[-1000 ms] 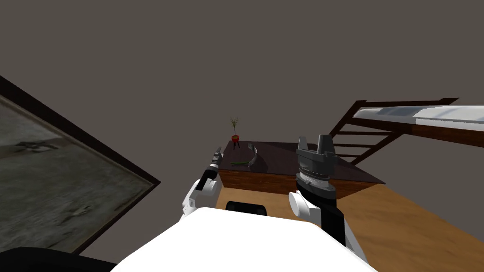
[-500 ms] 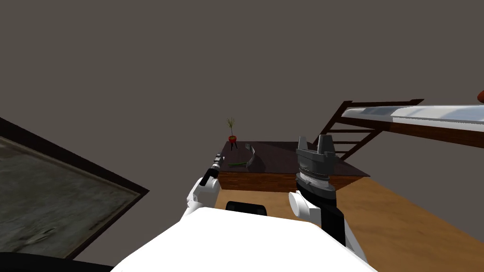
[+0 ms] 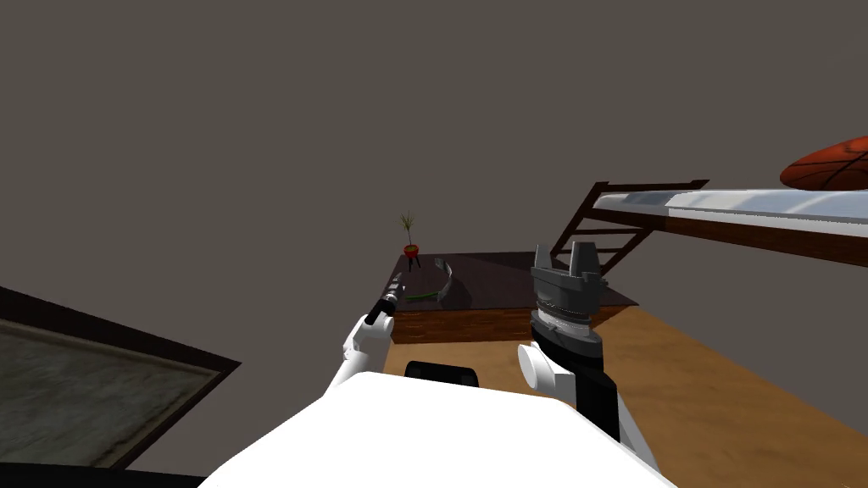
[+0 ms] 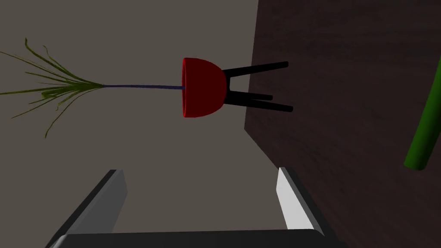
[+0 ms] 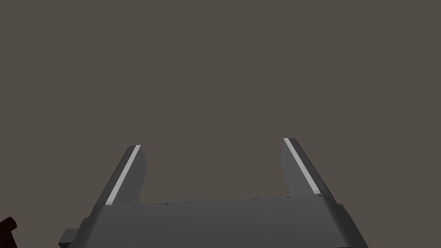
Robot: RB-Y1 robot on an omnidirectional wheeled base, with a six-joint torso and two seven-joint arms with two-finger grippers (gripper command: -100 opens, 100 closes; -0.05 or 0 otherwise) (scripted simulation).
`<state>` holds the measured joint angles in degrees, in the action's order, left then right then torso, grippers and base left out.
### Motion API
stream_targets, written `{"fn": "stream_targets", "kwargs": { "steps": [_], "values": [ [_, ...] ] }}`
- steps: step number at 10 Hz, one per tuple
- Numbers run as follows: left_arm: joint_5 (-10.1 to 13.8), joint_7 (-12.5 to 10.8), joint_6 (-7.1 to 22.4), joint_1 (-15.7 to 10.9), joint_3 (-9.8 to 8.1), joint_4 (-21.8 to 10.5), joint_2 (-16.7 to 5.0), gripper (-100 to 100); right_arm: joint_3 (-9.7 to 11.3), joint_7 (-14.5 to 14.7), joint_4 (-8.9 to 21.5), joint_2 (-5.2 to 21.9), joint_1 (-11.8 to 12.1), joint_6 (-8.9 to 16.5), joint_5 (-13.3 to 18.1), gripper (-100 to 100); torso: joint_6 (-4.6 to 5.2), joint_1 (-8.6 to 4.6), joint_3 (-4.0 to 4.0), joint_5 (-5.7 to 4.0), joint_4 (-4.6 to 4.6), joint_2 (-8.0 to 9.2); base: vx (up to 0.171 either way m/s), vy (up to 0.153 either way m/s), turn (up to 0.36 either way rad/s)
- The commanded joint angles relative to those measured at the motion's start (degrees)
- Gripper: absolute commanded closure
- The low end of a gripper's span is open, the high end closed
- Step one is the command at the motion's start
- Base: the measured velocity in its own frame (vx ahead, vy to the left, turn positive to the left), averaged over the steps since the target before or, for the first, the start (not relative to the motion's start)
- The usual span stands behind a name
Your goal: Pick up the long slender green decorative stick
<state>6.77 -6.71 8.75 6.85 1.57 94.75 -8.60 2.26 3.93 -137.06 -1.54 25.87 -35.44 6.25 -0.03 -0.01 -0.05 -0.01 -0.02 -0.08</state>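
The green stick [image 3: 424,296] lies flat on the dark table [image 3: 509,284]. Near it stands a red pot [image 4: 204,88] with a thin plant [image 4: 64,88] in it. The left gripper [image 4: 199,172] is at the table's edge, jaws apart. The right gripper [image 5: 211,144] is held up, jaws apart too.

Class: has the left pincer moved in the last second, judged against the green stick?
Yes. The left pincer has drawn nearer the green stick lying on the table.
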Motion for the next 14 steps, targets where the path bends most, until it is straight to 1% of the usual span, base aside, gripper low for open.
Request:
{"fn": "stream_targets", "kwargs": {
  "steps": [1,2,3,4,5,6,7,8,9,10,11,12,13,14],
  "values": [
    [0.76,-1.16,2.45,-1.97,-0.25,-2.86,-0.39,-100,0.0,0.0,0.0,0.0,0.0,0.0,0.0,0,0.0,0.0,0.0,0.0,0.0,0.0,0.022,0.002,-0.129],
    [1.38,-2.11,3.88,-3.65,-0.47,-5.21,-0.65,-100,0.0,0.0,0.0,0.0,0.0,0.0,0.0,0,0.03,0.0,-0.01,0.0,0.0,-0.02,0.032,0.007,-0.232],
    [1.38,-2.11,4.73,-3.65,-0.47,-6.59,-0.65,-100,0.0,0.0,0.0,0.0,0.0,0.0,0.0,0,0.03,0.0,-0.03,0.0,-0.01,-0.05,0.025,0.008,-0.073],
    [2.01,-3.07,6.59,-5.34,-0.69,-8.8,-0.94,-100,0.0,0.0,0.0,0.0,0.0,0.0,0.0,0,-0.02,0.02,-0.02,0.0,-0.01,-0.03,0.027,0.001,-0.115],
    [2.01,-3.07,7.02,-5.34,-0.69,-9.49,-0.94,-100,0.0,0.0,0.0,0.0,0.0,0.0,0.0,0,0.02,-0.01,-0.02,0.0,0.0,-0.04,0.022,0.002,-0.057],
    [2.62,-4.03,9.3,-7.03,-0.91,-11.76,-1.23,-100,0.0,0.0,0.0,0.0,0.0,0.0,0.0,0,-0.01,-0.01,-0.01,0.0,-0.01,-0.01,0.023,-0.001,-0.122],
    [2.62,-4.03,9.3,-7.03,-0.91,-12.42,-1.23,-100,0.0,0.0,0.0,0.0,0.0,0.0,0.0,0,0.01,-0.02,-0.01,-0.01,0.0,-0.02,0.018,0.004,-0.073],
    [3.24,-4.98,11.57,-8.72,-1.13,-14.19,-1.54,-100,0.0,0.0,0.0,0.0,0.0,0.0,0.0,0,-0.02,-0.01,0.0,0.0,0.0,0.01,0.019,0.004,-0.145],
    [3.24,-4.98,11.57,-8.72,-1.13,-15.36,-1.54,-100,0.0,0.0,0.0,0.0,0.0,0.0,0.0,0,0.02,-0.01,0.0,0.0,0.0,-0.01,0.017,0.006,-0.061],
    [3.84,-5.92,13.81,-10.41,-1.35,-17.58,-1.84,-100,0.0,0.0,0.0,0.0,0.0,0.0,0.0,0,-0.03,0.0,0.01,0.0,0.0,0.01,0.022,0.004,-0.116],
    [3.84,-5.92,13.81,-10.41,-1.35,-18.29,-1.84,-100,0.0,0.0,0.0,0.0,0.0,0.0,0.0,0,0.01,-0.01,0.0,0.0,0.0,-0.01,0.019,0.003,-0.066],
    [4.44,-6.84,16.02,-12.08,-1.57,-20.06,-2.15,-100,0.0,0.0,0.0,0.0,0.0,0.0,0.0,0,-0.02,-0.01,0.0,0.0,0.0,0.01,0.019,0.002,-0.108],
    [4.44,-6.84,16.02,-12.08,-1.57,-21.2,-2.15,-100,0.0,0.0,0.0,0.0,0.0,0.0,0.0,0,0.0,-0.02,0.0,-0.01,0.0,0.0,0.017,0.005,-0.071],
    [5.02,-7.75,18.18,-13.72,-1.79,-23.24,-2.45,-100,0.0,0.0,0.0,0.0,0.0,0.0,0.0,0,-0.02,-0.01,0.01,0.0,0.0,0.01,0.021,0.004,-0.131]
  ]
}}
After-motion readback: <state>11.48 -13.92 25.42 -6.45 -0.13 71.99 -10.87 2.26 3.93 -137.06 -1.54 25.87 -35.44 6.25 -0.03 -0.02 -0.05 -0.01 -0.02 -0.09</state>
